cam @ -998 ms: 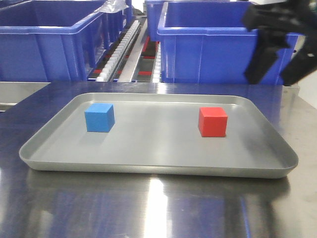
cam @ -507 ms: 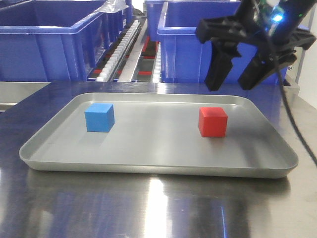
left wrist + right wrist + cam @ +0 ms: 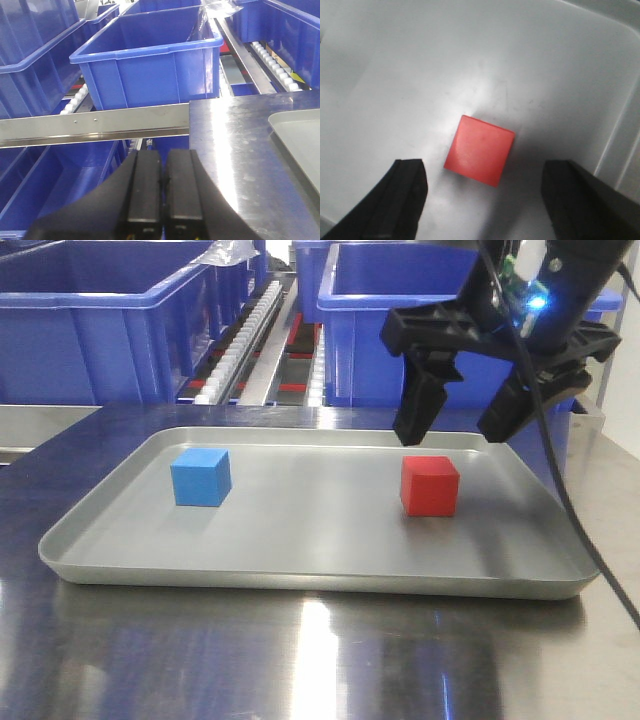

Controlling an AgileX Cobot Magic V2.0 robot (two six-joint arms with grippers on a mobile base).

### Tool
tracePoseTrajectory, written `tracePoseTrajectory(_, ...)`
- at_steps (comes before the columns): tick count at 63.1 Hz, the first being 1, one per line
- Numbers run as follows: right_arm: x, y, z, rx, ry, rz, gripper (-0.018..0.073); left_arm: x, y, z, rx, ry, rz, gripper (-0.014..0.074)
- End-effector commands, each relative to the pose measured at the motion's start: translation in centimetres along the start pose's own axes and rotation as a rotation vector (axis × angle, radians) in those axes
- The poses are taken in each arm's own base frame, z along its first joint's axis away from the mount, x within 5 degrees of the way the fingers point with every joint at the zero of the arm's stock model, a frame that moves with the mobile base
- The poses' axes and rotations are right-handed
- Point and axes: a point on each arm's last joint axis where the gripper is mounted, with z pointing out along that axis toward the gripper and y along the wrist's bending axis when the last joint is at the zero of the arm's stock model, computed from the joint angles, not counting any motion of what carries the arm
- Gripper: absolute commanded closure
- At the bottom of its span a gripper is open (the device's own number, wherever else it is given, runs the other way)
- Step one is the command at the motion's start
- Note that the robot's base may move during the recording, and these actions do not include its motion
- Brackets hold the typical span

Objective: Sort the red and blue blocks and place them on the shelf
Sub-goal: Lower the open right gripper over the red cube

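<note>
Red block [image 3: 430, 486] sits flat on the grey tray [image 3: 300, 575], toward 3 o'clock in the front view, with the blue block [image 3: 201, 477] well apart from it toward 9 o'clock. Neither is on the shelf [image 3: 245, 335], which runs behind the tray at 12 o'clock between the big blue bins [image 3: 90, 330].

The right gripper [image 3: 455, 428] hangs just above the red block with its fingers spread wide and nothing between them. In its wrist view the block lies between the two dark fingers, turned a little off square to them. That placement reads as lining up for a straight drop onto the block, so the step in hand looks like the approach to the first pick. The skew may want a small wrist turn so the pads meet flat faces rather than corners.

The left gripper [image 3: 163, 160] is clenched on nothing, fingers pressed together. It is parked off the steel tabletop's [image 3: 235, 150] edge, facing the shelf's rail [image 3: 95, 125], probably to stay clear.
</note>
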Motion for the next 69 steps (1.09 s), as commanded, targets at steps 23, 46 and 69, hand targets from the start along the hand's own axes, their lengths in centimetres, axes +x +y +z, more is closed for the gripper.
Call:
tracePoseTrajectory(23, -1.7, 0.5, -1.2, -0.02, -0.126, -0.012, -0.0034, 0.2, -0.2, -0.1, 0.014, -0.079, -0.008, 0.0472)
tracePoseTrajectory(46, -2.5, 0.7, 0.3, -0.018, -0.092, -0.007, -0.0034, 0.2, -0.2, -0.1, 0.014, -0.079, -0.008, 0.0472)
tracePoseTrajectory(69, -2.9, 0.7, 1.3, -0.012, -0.039, -0.007, -0.0034, 0.2, -0.2, -0.1, 0.014, -0.079, -0.008, 0.0472)
